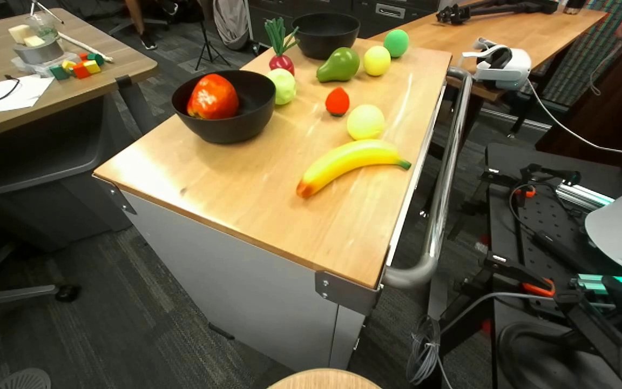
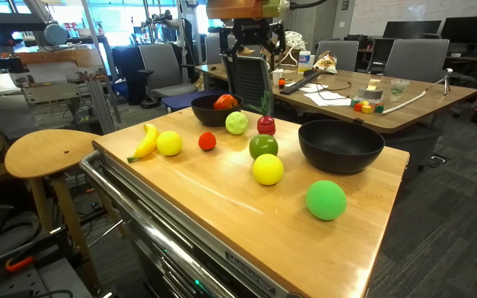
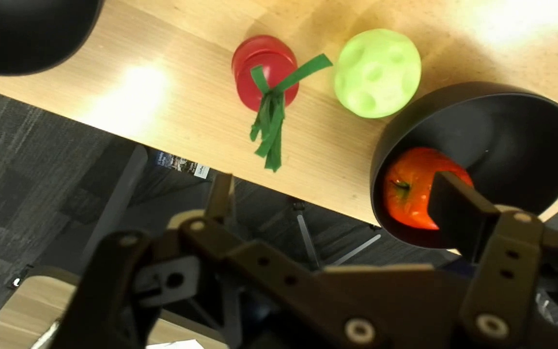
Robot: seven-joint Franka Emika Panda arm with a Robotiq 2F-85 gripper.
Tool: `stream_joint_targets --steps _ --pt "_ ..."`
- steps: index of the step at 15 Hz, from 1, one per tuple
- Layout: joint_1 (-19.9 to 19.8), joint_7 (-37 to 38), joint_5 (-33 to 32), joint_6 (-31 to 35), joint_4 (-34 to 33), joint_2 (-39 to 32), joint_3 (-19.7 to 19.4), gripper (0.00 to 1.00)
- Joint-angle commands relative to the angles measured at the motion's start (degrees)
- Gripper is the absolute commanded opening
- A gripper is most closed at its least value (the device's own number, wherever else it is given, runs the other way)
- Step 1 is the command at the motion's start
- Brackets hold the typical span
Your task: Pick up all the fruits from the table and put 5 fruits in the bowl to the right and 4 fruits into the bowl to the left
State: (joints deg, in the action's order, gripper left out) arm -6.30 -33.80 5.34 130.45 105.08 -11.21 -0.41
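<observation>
End effector point(image 2: 252, 60): spread, empty, aloft, presumably for clearance. Red fruit point(image 1: 214, 97): inside one black bowl point(image 1: 227, 129), likely sorted. Banana point(image 1: 346, 162), radish point(image 1: 282, 64): loose on bench point(image 1: 235, 186), apparently awaiting collection.

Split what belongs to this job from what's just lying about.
Job: gripper, bowl holding a red fruit, other bowl, banana, yellow ball, second yellow ball, strawberry, pear, green ball, dimpled ball, radish.

Lying about: headset, toy blocks, paper, snack bag.
</observation>
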Motion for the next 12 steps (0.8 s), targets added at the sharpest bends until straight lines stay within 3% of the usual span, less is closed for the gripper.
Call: stream_joint_targets --steps 1,6,7,8,12 --pt "-0.51 -0.57 -0.72 -0.05 -2.99 -3.47 -0.22 1.0" --pt "-1.58 -0.26 -3.68 0.08 -5.45 -7.4 -0.99 0.99" --pt "-1.88 -0.27 -3.97 -0.01 -6.04 -8.13 -1.0 0.94" --pt "-2.33 -0.55 -3.33 0.3 -6.61 -9.0 -0.77 0.74" --pt "-3.7 -0.99 0.38 1.94 -7.39 -11.29 0.75 0.44"
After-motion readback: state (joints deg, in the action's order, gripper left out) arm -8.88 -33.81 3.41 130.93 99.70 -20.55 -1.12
